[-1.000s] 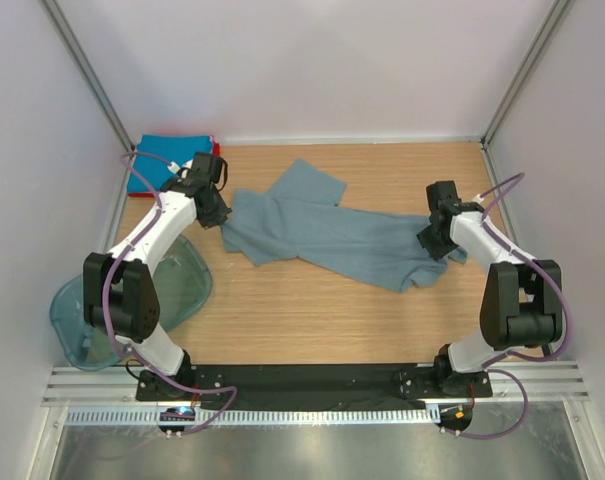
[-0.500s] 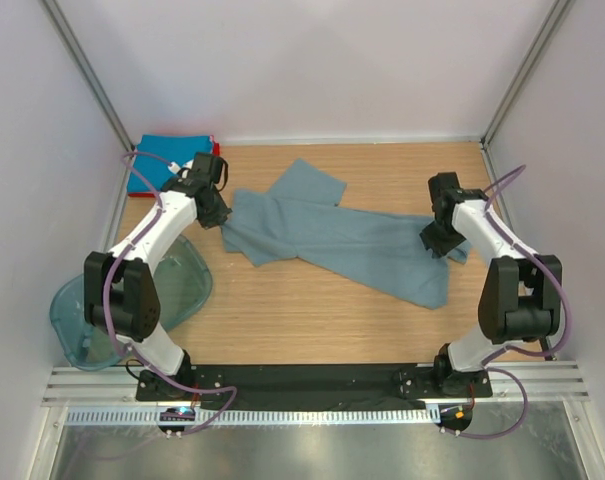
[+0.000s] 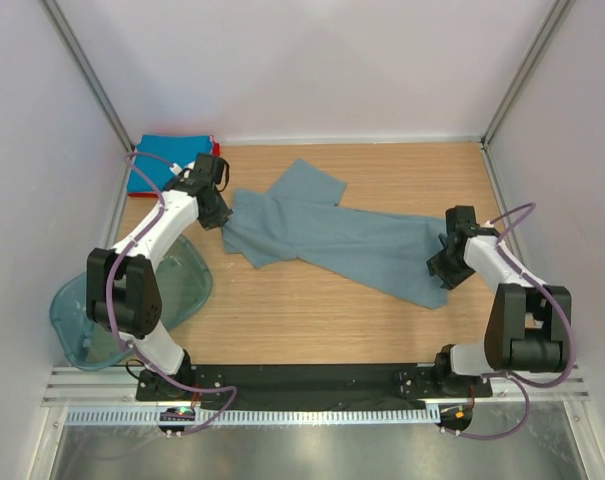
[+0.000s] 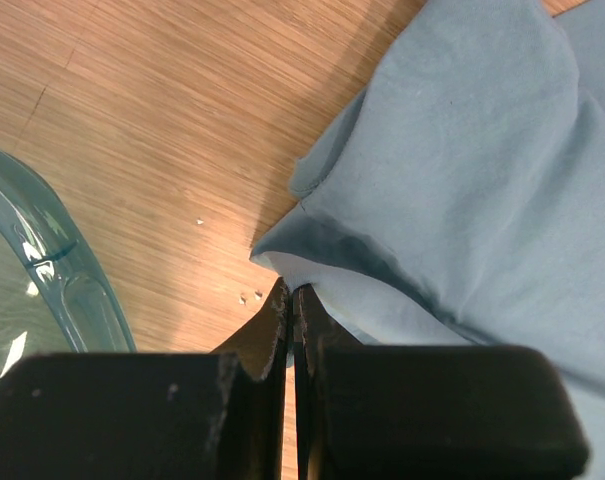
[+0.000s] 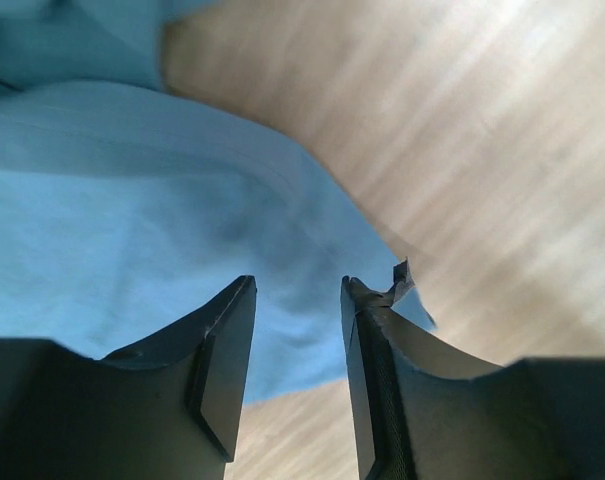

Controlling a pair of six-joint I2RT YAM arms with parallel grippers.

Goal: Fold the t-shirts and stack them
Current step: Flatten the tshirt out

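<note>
A dusty grey-blue t-shirt (image 3: 332, 240) lies spread crosswise on the wooden table. My left gripper (image 3: 219, 218) is shut on its left edge; in the left wrist view the shut tips (image 4: 293, 290) pinch the corner of the cloth (image 4: 462, 150). My right gripper (image 3: 442, 270) hovers over the shirt's right end. Its jaws (image 5: 297, 282) stand open there, with the cloth (image 5: 102, 220) below them and nothing between them. A folded bright blue t-shirt (image 3: 162, 160) sits in the back left corner, and a red one (image 3: 217, 148) peeks out beneath it.
A translucent teal plastic tub (image 3: 182, 285) lies at the left, near my left arm's base; its rim (image 4: 42, 260) shows in the left wrist view. White walls enclose the table on three sides.
My right gripper has moved nearer and to the right, and its jaws have opened a little wider over the cloth. The shirt's right end lies flatter. The left gripper has stayed put.
</note>
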